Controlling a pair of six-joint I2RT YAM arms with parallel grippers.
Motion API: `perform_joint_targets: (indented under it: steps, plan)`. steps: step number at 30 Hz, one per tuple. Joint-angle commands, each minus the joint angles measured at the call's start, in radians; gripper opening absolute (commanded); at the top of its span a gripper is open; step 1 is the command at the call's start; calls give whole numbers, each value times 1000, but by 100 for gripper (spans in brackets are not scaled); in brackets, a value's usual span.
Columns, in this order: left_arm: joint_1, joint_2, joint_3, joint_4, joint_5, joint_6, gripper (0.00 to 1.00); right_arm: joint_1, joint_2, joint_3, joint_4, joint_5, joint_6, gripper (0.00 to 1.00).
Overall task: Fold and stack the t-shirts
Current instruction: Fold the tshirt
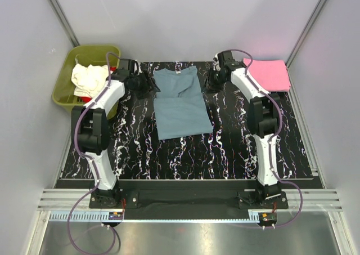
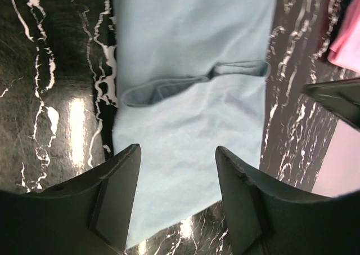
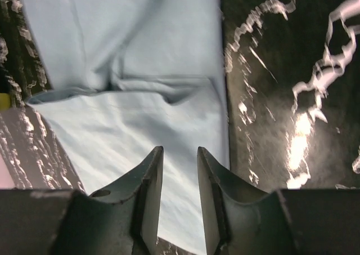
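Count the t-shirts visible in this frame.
3: a blue-grey one mid-table, a pink one at the far right, a cream one in the green tub; more may be hidden beneath it.

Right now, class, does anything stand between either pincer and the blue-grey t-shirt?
Nothing visible does. The left pincer and the right pincer, both open, point straight at the blue-grey t-shirt, with only its cloth and some of the table showing between the jaws.

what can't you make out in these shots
Top view: whatever lies under the cream shirt in the tub, covered by it.
Left wrist view: pink shirt, cut off by the right edge.
Right wrist view: far half of the blue-grey shirt, blurred.
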Motion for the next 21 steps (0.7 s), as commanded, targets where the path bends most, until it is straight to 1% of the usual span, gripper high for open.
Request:
perform_joint_targets:
  steps: [1, 3, 6, 7, 10, 14, 15, 17, 18, 20, 21]
  plan:
    - [-25, -50, -60, 59, -6, 42, 61, -3, -116, -92, 35, 57, 42, 38]
    - [-35, -38, -81, 89, 34, 39, 60, 0, -131, -123, 52, 41, 44, 39]
    - [-46, -13, -87, 99, 54, 46, 58, -1, -134, -147, 41, 17, 21, 39]
    - [-46, -3, -81, 93, 53, 51, 58, -1, -150, -190, 46, 17, 8, 39]
    - [-46, 55, -22, 51, 38, 75, 56, -1, -189, -271, 50, 40, -10, 36]
    - [-46, 132, 26, 43, 15, 89, 55, -1, -242, -386, 78, 26, -39, 36]
    - [-46, 146, 52, 45, 13, 97, 55, 0, -264, -447, 99, 30, -41, 38]
    - [-46, 195, 87, 34, 14, 105, 54, -1, -288, -512, 121, 18, -38, 39]
    - [-46, 213, 125, 28, 16, 118, 54, -1, -312, -578, 142, 14, -33, 39]
    - [-46, 256, 162, 11, 21, 131, 54, 0, -344, -643, 165, -6, -33, 39]
    - [-46, 266, 193, 5, 21, 137, 54, -1, -382, -702, 191, -5, -32, 39]
